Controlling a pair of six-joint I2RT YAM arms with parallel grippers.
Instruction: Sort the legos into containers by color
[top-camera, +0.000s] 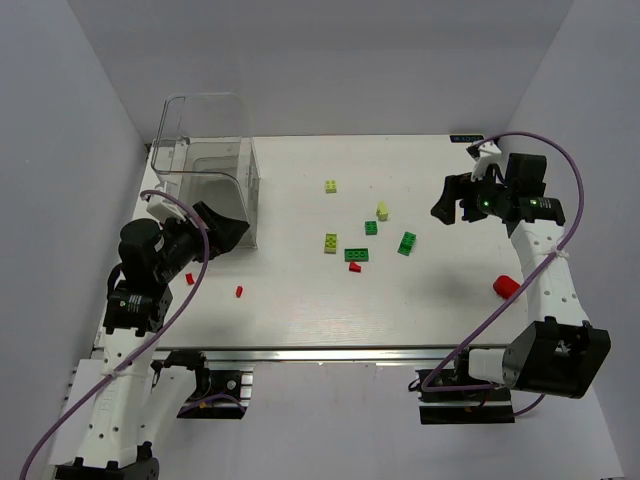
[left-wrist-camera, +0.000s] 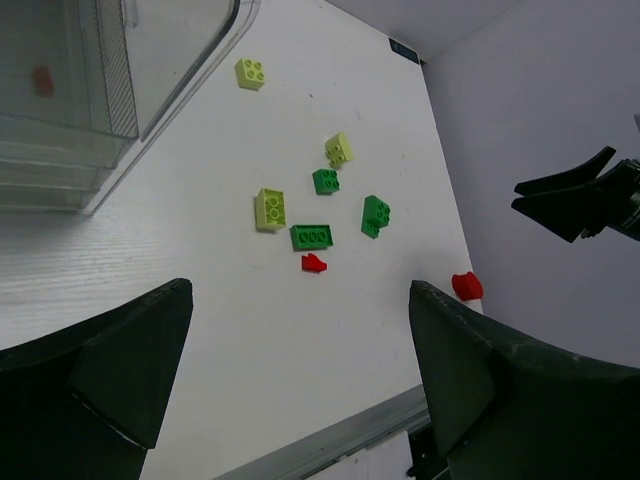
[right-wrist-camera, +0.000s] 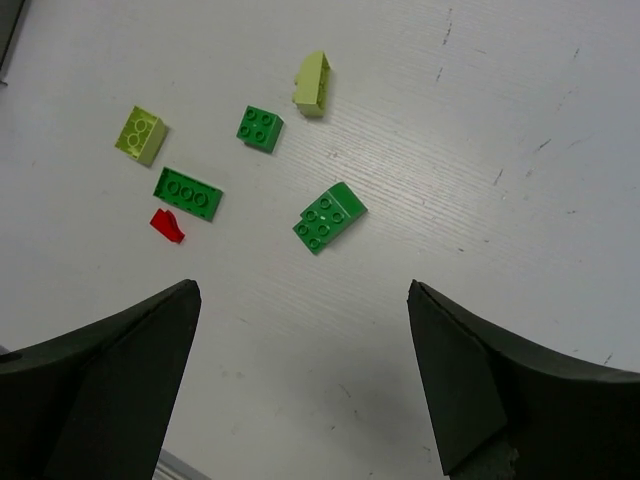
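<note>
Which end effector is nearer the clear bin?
Left. The left end effector is right beside the clear bin, at its near side; the right end effector is across the table, beyond the bricks.

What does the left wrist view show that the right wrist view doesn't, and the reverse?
Left wrist only: a lone yellow-green brick, a separate red piece. Right wrist only: nothing. Both: the clear bin (only its edge in the right wrist view), the right gripper, the cluster of three dark green bricks, two yellow-green bricks and one small red brick.
</note>
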